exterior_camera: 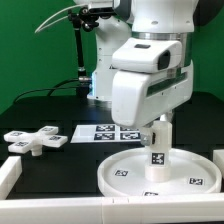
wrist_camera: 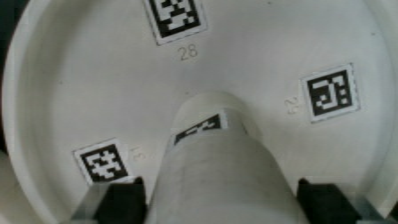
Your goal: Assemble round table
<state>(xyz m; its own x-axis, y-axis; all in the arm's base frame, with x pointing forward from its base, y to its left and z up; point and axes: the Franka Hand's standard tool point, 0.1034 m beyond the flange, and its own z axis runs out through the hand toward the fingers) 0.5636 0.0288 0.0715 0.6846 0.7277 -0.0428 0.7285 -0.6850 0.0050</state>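
The large rimmed round disc [exterior_camera: 118,175] lies flat on the table at the front right of the exterior view; it fills the wrist view [wrist_camera: 89,90] with several tags on it. The short thick cylinder leg [exterior_camera: 158,150] stands upright at the disc's middle. My gripper [exterior_camera: 159,128] comes straight down on it. In the wrist view the leg [wrist_camera: 217,150] lies between the two black fingers [wrist_camera: 121,200], which touch its sides, so my gripper [wrist_camera: 221,205] is shut on the leg. The four-armed cross base [exterior_camera: 35,140] lies on the table at the exterior view's left.
The marker board [exterior_camera: 100,131] lies flat behind the disc, partly hidden by the arm. A low white wall [exterior_camera: 8,176] runs along the front left and another [exterior_camera: 217,160] at the right edge. A black stand [exterior_camera: 80,60] rises at the back.
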